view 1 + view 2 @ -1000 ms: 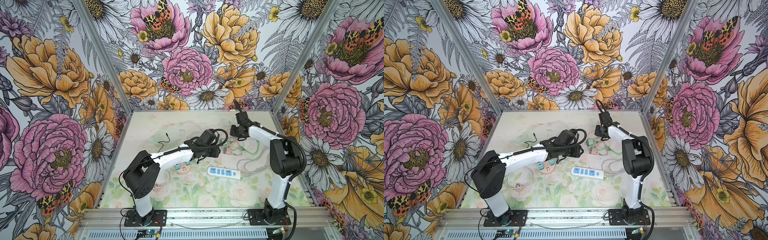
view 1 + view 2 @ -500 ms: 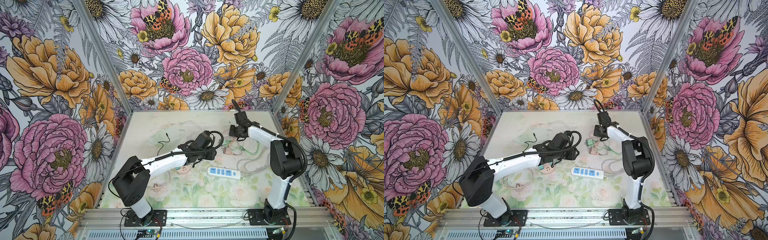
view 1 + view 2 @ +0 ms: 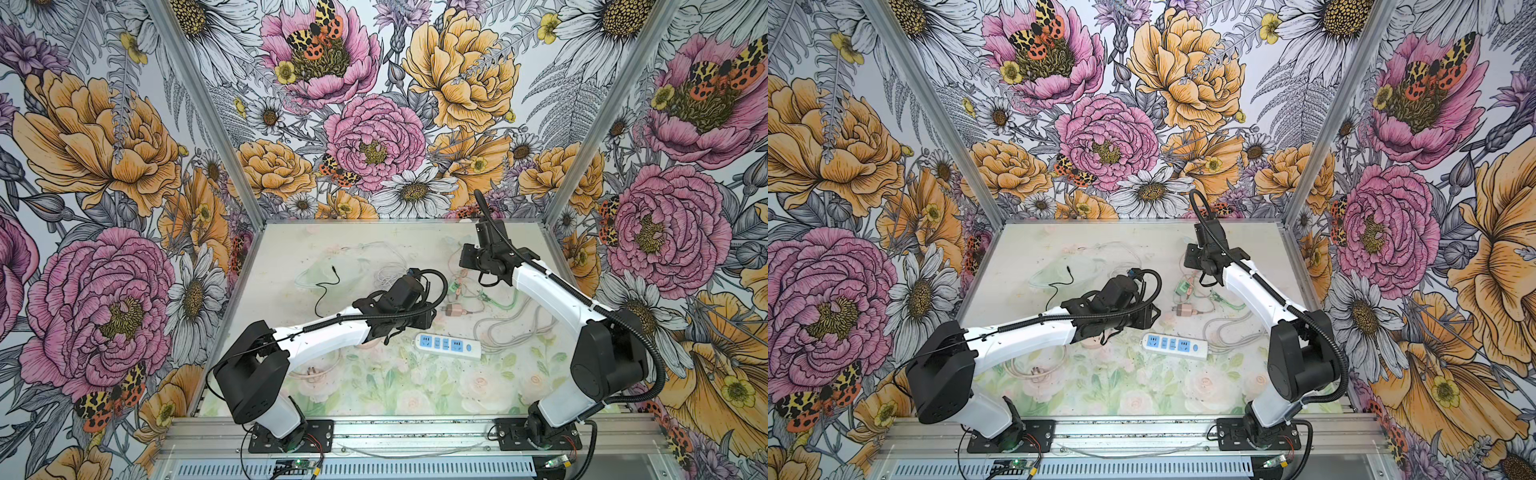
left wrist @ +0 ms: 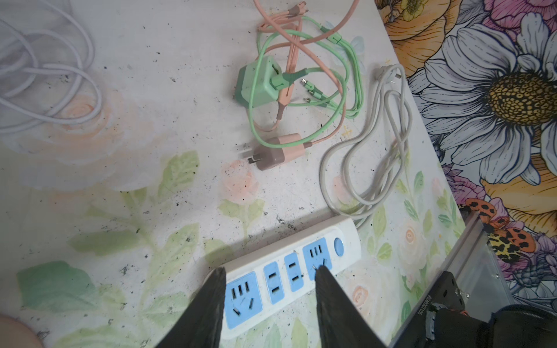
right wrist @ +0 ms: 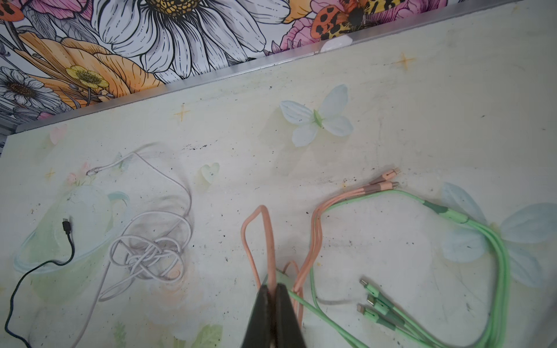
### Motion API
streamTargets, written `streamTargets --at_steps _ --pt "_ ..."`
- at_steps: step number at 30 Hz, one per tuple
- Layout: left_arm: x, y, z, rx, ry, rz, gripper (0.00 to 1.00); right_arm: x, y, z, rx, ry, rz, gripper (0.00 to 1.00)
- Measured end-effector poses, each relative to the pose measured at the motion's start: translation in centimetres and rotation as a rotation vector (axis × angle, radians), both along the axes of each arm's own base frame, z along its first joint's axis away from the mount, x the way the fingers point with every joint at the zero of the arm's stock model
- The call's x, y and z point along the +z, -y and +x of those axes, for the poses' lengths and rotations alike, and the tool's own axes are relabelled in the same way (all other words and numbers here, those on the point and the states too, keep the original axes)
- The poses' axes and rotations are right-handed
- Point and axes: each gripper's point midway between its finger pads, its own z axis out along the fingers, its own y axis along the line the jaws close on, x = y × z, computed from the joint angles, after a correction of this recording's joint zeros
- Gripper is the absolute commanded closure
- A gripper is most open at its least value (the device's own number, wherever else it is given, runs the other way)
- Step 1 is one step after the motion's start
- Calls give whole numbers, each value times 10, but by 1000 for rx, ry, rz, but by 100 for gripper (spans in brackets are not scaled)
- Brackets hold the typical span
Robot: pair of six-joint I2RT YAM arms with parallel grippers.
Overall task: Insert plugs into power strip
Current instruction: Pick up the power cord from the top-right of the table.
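Well, the pink-brown plug (image 4: 272, 152) lies on its side, two-toned.

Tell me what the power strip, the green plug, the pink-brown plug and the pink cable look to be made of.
Power strip: hard plastic, smooth white shell with blue socket faces, faint sheen.
Green plug: moulded plastic, matte, rounded edges.
Pink-brown plug: likely the same matte plastic, two-tone; its prongs look metal.
Pink cable: probably rubbery sheath, lying in soft loops.
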Motion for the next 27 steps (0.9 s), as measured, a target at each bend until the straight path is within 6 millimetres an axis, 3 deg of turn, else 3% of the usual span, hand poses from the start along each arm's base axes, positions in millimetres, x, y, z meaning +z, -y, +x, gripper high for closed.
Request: streamTargets --at_steps 12,27 --pt "-22 28 20 0 -25 -44 50 21 5 -12 -2 37 9 100" --pt "-5 43 29 -15 2 -99 50 31 9 -24 -6 51 14 100"
